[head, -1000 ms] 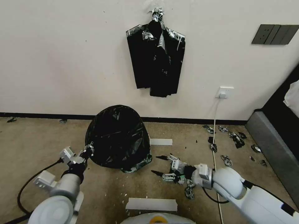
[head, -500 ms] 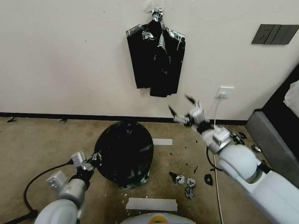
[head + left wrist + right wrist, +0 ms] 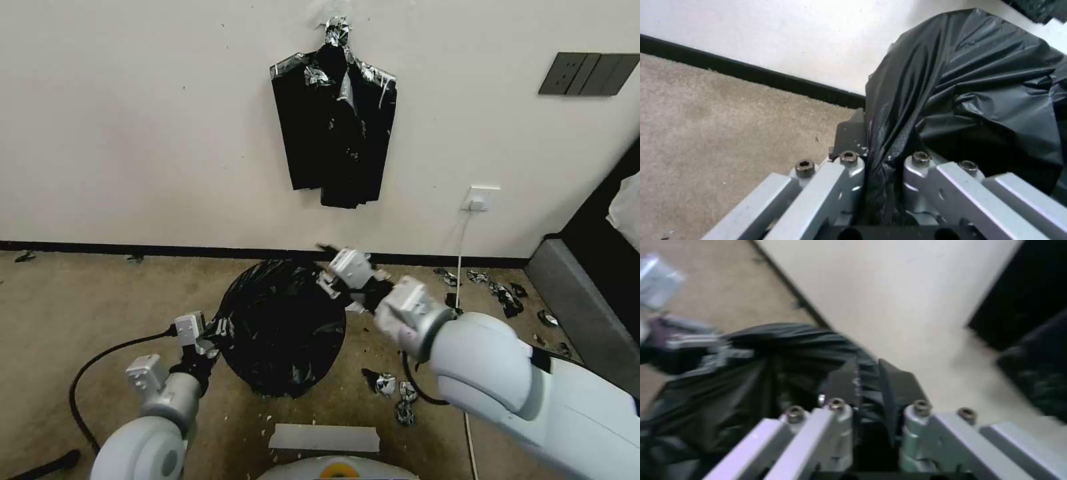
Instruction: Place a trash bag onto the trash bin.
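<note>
The trash bag (image 3: 283, 330) bulges black and glossy between the two hands. The left hand (image 3: 215, 330) touches its near-left edge, and the right hand (image 3: 333, 270) meets its far-right edge, fingers in plain view.

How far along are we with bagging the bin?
Done: the trash bag already drapes over the bin-shaped form, hiding it. In hand: the left tool is shut on the bag's left edge and the right tool is closing on its far right edge. Left: the bag's edge looks unsettled, and both tools must release.

The trash bag (image 3: 283, 327) sits between two pincers — left pincer (image 3: 217, 328), right pincer (image 3: 331, 277).
</note>
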`<state>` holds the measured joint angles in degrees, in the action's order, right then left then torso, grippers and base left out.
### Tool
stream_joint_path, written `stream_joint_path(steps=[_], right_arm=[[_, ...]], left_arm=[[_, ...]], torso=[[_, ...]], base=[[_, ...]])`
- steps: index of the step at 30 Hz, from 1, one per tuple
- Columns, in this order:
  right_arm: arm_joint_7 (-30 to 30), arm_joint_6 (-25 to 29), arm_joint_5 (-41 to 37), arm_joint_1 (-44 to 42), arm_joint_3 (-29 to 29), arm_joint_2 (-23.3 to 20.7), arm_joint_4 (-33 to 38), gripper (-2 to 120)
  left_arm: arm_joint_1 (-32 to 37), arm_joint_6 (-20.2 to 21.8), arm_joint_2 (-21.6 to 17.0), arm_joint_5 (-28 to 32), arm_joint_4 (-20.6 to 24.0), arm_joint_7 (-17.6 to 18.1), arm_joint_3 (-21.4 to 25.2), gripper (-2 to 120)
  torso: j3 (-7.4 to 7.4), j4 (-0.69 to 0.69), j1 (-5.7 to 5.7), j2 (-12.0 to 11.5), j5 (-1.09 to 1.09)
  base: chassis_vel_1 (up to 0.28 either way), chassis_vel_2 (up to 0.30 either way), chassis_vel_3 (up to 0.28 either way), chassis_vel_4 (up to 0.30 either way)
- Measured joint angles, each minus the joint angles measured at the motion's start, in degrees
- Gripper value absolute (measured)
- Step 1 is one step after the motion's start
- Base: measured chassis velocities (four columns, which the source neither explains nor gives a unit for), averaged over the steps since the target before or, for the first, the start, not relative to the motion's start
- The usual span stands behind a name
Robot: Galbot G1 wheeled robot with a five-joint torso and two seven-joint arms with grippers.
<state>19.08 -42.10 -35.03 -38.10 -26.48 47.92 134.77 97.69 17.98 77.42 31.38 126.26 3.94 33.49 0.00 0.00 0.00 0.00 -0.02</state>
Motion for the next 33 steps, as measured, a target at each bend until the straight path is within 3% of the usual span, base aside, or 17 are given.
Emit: stream_joint_path(steps=[4,12,21,33], right_arm=[[1.6,-0.1,-2.1,2.7,-5.1,1.4,-2.3,0],[1.8,0.0,-3.1,7.4,-11.8,3.5,-8.4,0],[1.4,0.2,-5.1,13.7,-19.7,8.3,-22.0,0],[1.6,0.4,-7.5,19.4,-27.5,15.4,-34.9,0]], left_arm=[[0.1,0.0,0.4,-0.7,-0.2,-0.1,-0.2,7],[0.2,-0.7,1.0,-3.7,-0.2,-1.4,-0.3,7],[0.3,-1.2,2.1,-8.7,0.2,-2.2,-1.3,7],[0.0,-0.4,2.2,-9.0,1.3,-2.0,-2.1,7]], torso=[[0.0,0.0,0.0,0.0,0.0],[0.0,-0.01,0.0,0.0,0.0],[0.0,0.0,0.0,0.0,0.02],[0.0,0.0,0.0,0.0,0.01]], base=[[0.0,0.0,0.0,0.0],[0.0,0.0,0.0,0.0],[0.0,0.0,0.0,0.0],[0.0,0.0,0.0,0.0]])
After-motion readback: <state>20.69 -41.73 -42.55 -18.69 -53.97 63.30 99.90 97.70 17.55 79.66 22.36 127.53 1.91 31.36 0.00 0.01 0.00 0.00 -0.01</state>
